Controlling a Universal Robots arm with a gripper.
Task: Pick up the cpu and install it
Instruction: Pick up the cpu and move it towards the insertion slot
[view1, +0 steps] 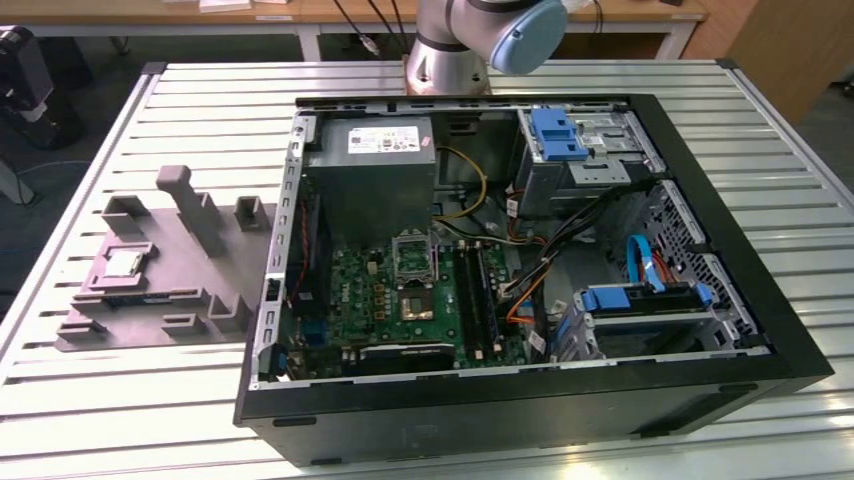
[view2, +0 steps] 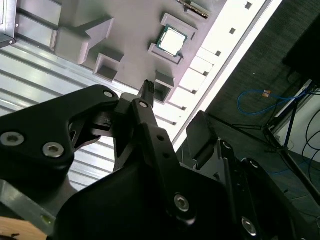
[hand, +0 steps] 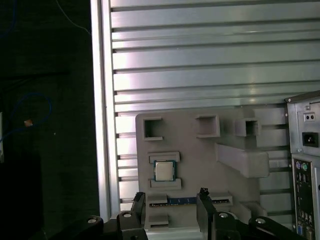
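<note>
The cpu (view1: 124, 262) is a small silvery square chip. It lies flat in a recess of a grey fixture plate (view1: 167, 272) on the slatted table, at the exterior view's left of the open computer case (view1: 534, 400). Both wrist views look down on the cpu (hand: 163, 171) (view2: 173, 41) from well above. My gripper (hand: 171, 204) hangs high over the plate, open, its two black fingers (hand: 202, 200) apart with nothing between them. The motherboard's metal socket frame (view1: 414, 258) lies inside the case.
Inside the case sit a grey box with a white label (view1: 387, 150), blue drive brackets (view1: 558, 135) and loose cables (view1: 534, 270). The plate carries raised blocks (hand: 242, 161). The table edge (hand: 102, 100) runs beside the plate, with dark floor beyond.
</note>
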